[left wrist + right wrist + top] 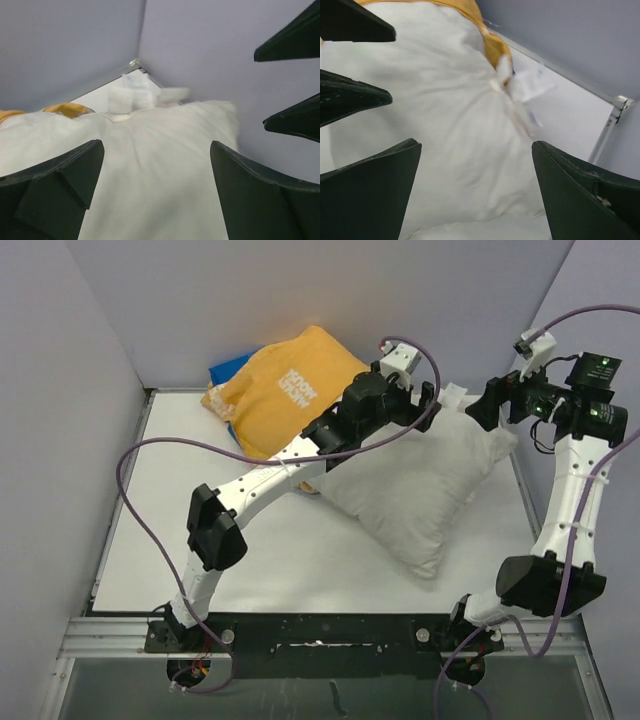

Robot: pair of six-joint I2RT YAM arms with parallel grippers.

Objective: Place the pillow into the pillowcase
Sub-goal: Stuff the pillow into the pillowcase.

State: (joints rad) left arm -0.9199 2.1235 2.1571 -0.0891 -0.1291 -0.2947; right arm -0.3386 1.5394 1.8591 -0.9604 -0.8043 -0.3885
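table (170,540): pillow (420,490), pillowcase (285,390) (yellow side up)

Pillow (410,490) white matt cloth, soft and creased; pillowcase (285,390) matt mustard-yellow cloth with a blue cloth edge; surface (300,550) smooth matt white; left tool (157,192) and right tool (477,195) matt black hard plastic; arm shells (265,480) smooth white and black plastic; near rail (100,638) dull bare metal.

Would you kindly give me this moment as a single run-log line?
stage: pillow not in pillowcase | left gripper: open over pillow | right gripper: open over pillow | pillowcase: yellow side up
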